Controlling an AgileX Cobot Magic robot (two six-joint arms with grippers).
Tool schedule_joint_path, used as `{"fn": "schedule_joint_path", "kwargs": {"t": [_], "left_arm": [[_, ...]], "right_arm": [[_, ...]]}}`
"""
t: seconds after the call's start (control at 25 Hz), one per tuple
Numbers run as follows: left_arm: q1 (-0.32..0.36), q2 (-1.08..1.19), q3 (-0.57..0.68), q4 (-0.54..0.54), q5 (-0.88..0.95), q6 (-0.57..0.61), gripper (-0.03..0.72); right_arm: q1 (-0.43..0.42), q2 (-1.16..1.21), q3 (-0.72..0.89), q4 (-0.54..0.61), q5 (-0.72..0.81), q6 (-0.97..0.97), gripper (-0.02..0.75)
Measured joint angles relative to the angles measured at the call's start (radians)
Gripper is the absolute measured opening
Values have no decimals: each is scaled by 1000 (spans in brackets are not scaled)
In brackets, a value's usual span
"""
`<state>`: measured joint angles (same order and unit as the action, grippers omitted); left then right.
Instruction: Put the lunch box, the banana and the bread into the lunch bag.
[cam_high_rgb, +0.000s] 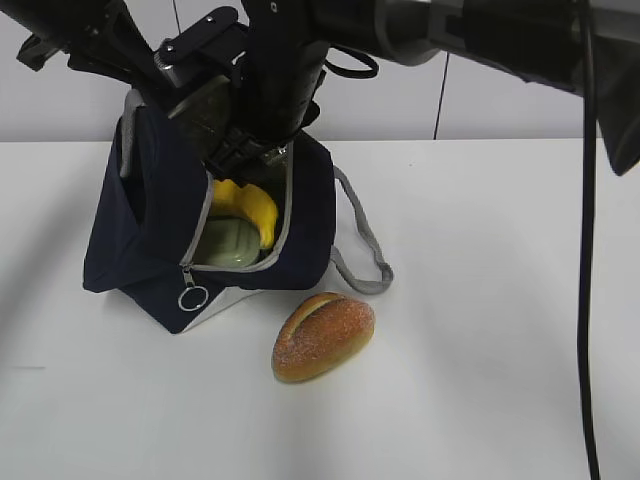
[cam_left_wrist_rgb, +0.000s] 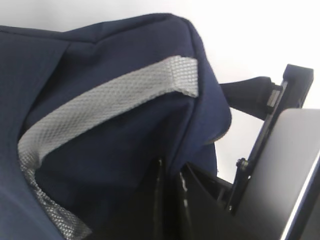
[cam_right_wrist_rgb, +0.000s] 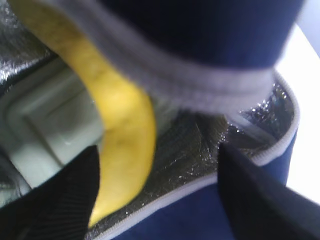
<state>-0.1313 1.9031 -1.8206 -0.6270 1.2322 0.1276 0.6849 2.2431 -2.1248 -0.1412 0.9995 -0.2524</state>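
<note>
At the left, my left gripper (cam_left_wrist_rgb: 170, 200) clenches the lunch bag (cam_high_rgb: 150, 230) fabric; my right gripper (cam_right_wrist_rgb: 155, 195) gapes beside the banana (cam_high_rgb: 250, 210) on the lunch box (cam_high_rgb: 228, 243). Withdrawing could snag the zipper rim, toppling the bag onto the bread (cam_high_rgb: 322, 336).

We count one lunch bag (cam_high_rgb: 150, 240) near the table's (cam_high_rgb: 500, 350) back edge, one banana (cam_high_rgb: 250, 208) and one lunch box (cam_high_rgb: 228, 243) inside it, one bread (cam_high_rgb: 322, 336) on the table in front, and two grey handles.
</note>
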Motion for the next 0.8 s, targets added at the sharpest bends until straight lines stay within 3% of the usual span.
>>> {"fn": "schedule_joint_path", "kwargs": {"t": [0.16,0.4,0.8], "left_arm": [[0,0,0,0,0,2,-16],[0,0,0,0,0,2,-16],[0,0,0,0,0,2,-16]], "right_arm": [[0,1,-2,-6,2,17,648],[-4,-7,-2,-4,102,7,643],[-38,-169,10,112,235,-68,615]]}}
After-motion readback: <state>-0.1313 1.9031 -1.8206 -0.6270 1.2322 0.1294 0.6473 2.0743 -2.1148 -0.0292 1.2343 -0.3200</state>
